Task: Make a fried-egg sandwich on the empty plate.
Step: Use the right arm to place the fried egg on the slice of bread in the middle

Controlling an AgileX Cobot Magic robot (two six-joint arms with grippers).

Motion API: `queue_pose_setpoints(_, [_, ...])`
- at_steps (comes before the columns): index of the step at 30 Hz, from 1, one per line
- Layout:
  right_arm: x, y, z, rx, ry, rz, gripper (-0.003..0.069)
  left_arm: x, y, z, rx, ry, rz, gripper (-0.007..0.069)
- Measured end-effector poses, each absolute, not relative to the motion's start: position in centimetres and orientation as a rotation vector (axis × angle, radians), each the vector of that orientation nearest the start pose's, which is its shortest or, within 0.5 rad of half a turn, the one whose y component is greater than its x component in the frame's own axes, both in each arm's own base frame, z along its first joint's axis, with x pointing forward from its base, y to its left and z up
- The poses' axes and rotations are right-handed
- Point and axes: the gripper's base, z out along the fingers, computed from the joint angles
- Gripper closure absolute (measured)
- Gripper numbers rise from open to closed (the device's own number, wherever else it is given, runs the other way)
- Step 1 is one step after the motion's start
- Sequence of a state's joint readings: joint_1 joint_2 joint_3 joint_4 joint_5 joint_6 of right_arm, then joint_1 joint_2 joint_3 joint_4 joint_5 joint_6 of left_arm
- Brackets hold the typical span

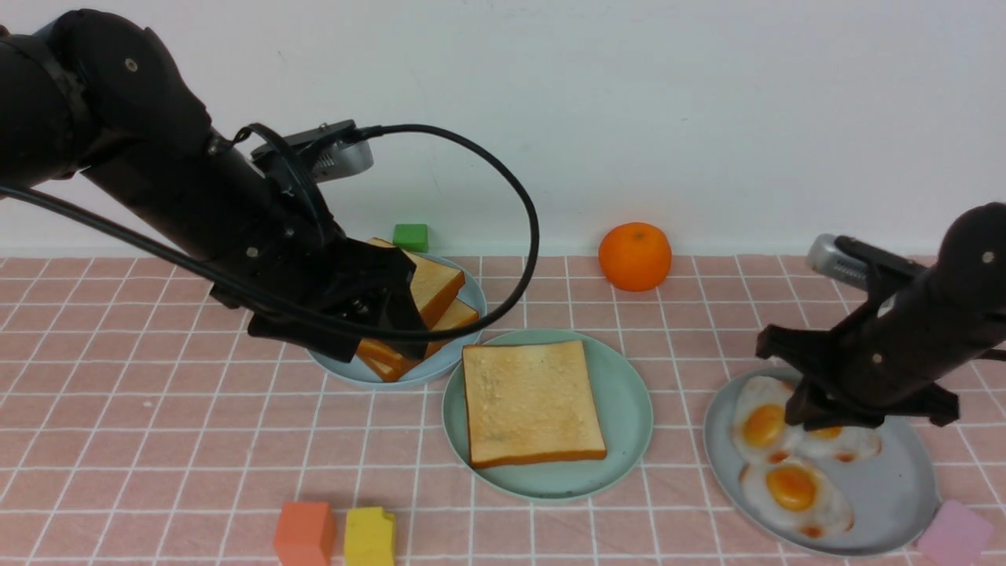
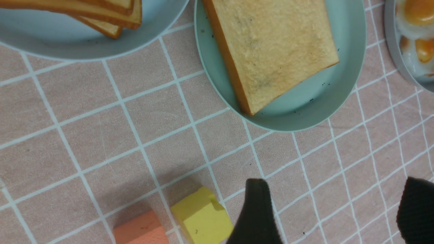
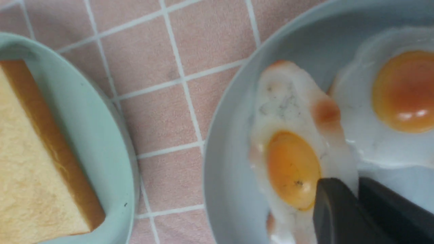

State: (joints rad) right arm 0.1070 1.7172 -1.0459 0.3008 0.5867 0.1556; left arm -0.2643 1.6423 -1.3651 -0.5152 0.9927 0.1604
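I am watching the plate (image 1: pixel 629 393) sitting mid-tabletop (image 1: pixel 157 409), between two other plates and carrying one toast slice (image 1: pixel 530 401) lying flat. My left hand (image 2: pixel 335 203) is hovering with its fingers spread, beside the pale blue plate (image 1: pixel 452 358) of toast. My right hand (image 3: pixel 352 195) is reaching into the grey plate (image 1: pixel 888 487), seemingly pinching a fried egg (image 3: pixel 288 159) by its white edge.

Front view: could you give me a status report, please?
Left gripper open. Right gripper shut on fried egg, grey plate. Toast slice on mint-green plate. Path clear.
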Motion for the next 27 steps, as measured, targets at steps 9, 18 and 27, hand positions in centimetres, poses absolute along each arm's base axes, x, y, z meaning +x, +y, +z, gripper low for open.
queue_pose_setpoints(9, [32.9,3.2,21.3,0.321,2.688,0.431,0.0596,32.3,-12.6,30.2,0.302,2.687,-0.696,0.0067])
queue_pose_setpoints(18, [33.0,4.4,23.5,0.136,2.539,0.708,0.0596,32.3,-12.6,30.2,0.304,2.689,-0.697,0.0067])
queue_pose_setpoints(27, [33.5,11.1,22.6,-0.116,2.38,1.079,0.0596,32.7,-12.2,30.0,0.308,2.672,-0.616,0.0067])
